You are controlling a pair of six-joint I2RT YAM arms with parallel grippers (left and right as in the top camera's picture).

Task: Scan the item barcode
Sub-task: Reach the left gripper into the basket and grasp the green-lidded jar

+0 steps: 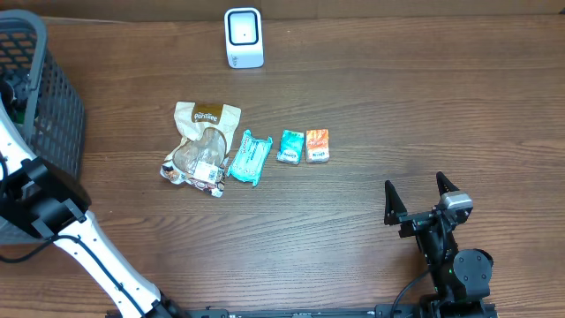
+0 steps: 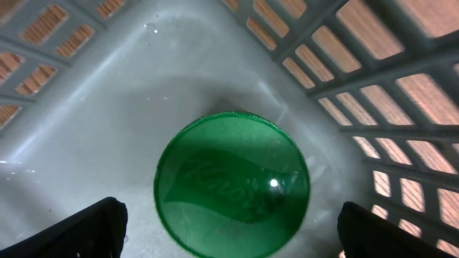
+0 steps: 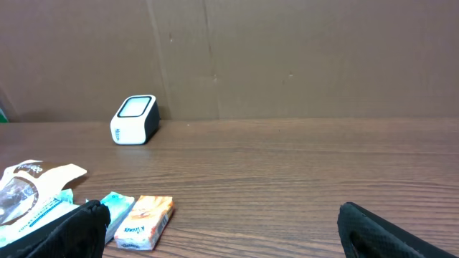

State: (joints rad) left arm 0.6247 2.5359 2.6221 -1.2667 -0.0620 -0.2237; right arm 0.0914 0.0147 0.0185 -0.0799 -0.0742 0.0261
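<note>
In the left wrist view a round green lid (image 2: 231,185) with raised lettering lies on the pale floor of the grey basket (image 2: 373,79). My left gripper (image 2: 229,233) hangs open right above it, one black finger on each side, touching nothing. The white barcode scanner (image 1: 244,37) stands at the table's far edge, also in the right wrist view as the scanner (image 3: 134,120). My right gripper (image 1: 415,185) rests open at the front right with nothing between its fingers (image 3: 72,229).
A tan snack bag (image 1: 201,146), a teal packet (image 1: 250,158), a teal tissue pack (image 1: 290,146) and an orange tissue pack (image 1: 317,145) lie in a row mid-table. The basket (image 1: 53,106) stands at the left edge, with the left arm (image 1: 40,208) reaching into it.
</note>
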